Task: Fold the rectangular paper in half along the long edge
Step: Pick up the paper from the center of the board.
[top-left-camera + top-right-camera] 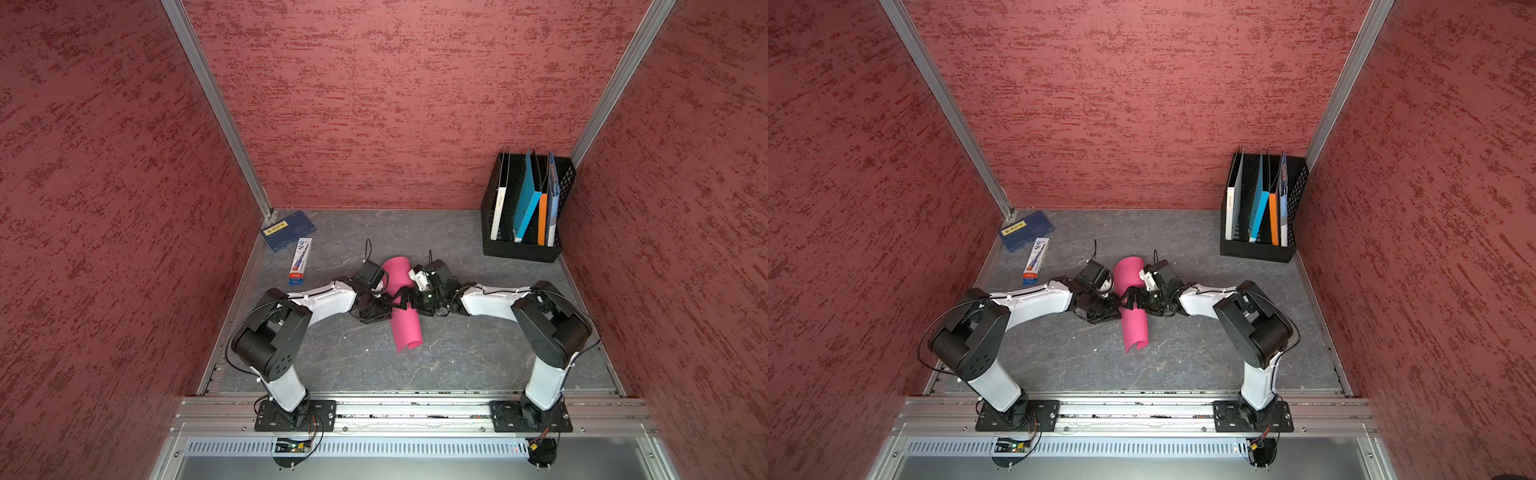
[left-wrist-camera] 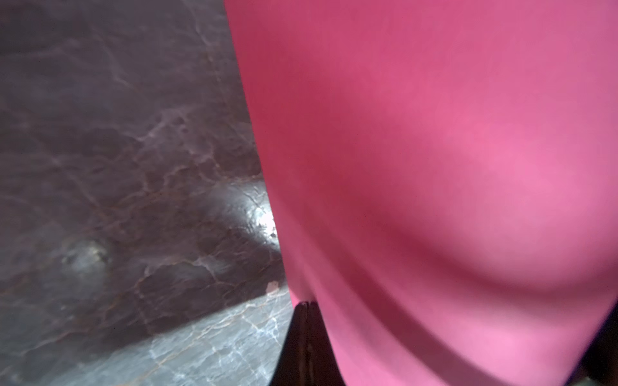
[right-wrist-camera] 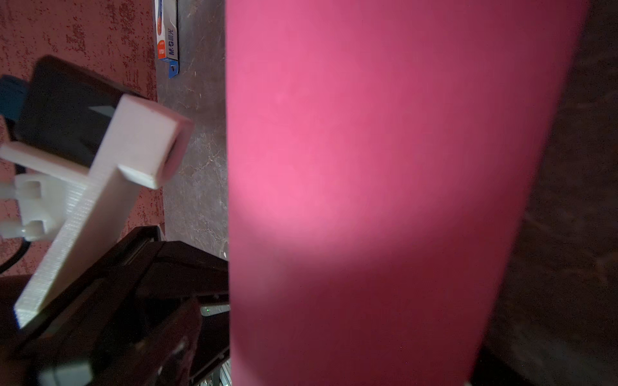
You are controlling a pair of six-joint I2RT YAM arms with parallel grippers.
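**Mia:** Where is the pink paper (image 1: 406,328)?

**Ben:** In the middle of the gray table (image 1: 478,357), between the two arms. It is not flat. It bends over like a little tunnel, round side up.

**Mia:** What is the left gripper (image 1: 385,300) doing?

**Ben:** Its jaws are pressed together. In the left wrist view the black fingers (image 2: 302,341) meet right at the paper's edge. I think they pinch the paper there, on the side by the left arm.

**Mia:** And the right gripper (image 1: 404,302)?

**Ben:** Its jaws are spread wide. It sits over the round top of the paper and holds nothing.

**Mia:** Is the paper tricky?

**Ben:** I think so. It is thin and very light, so it bends fast and can slide on the smooth table. It looks springy too, so it may pop back up. A hard pull could tear or crumple it.

**Mia:** Where should you hold it?

**Ben:** At the long edges, pinched together, near the middle. I cannot tell if the edges line up. Then the round top needs a gentle push down flat.
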